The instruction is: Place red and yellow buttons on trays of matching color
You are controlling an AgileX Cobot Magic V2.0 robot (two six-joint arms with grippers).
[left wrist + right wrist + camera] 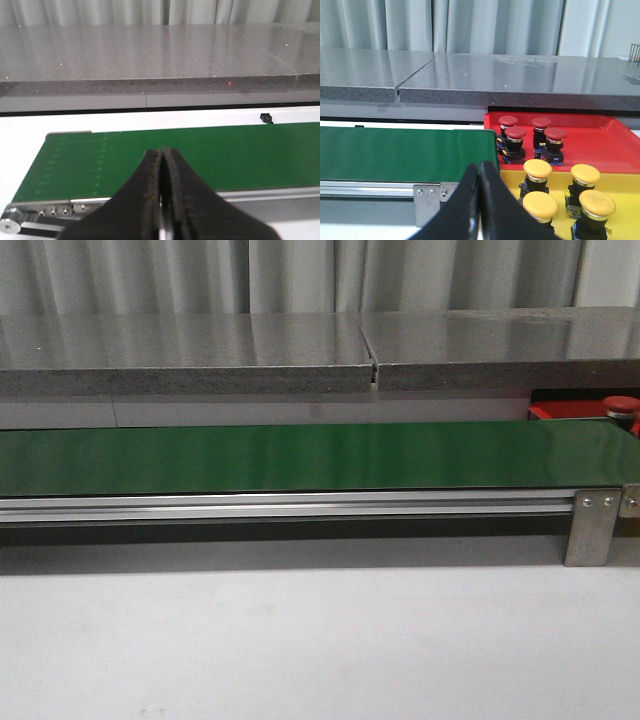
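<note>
In the right wrist view a red tray [600, 135] holds several red buttons [515, 137], and a yellow tray [560, 186] beside it holds several yellow buttons [537, 172]. My right gripper [481, 167] is shut and empty, short of the belt's end and beside the yellow tray. My left gripper [161, 152] is shut with nothing in it, over the near edge of the green conveyor belt [200, 155] at its other end. In the front view only a corner of the red tray [565, 412] and one red button [621, 407] show at the far right; neither gripper appears there.
The green belt [300, 455] runs across the front view on an aluminium rail [280, 506] with a metal bracket [593, 527] at its right end. A grey stone ledge [300, 355] lies behind the belt. White tabletop [300, 650] spreads in front.
</note>
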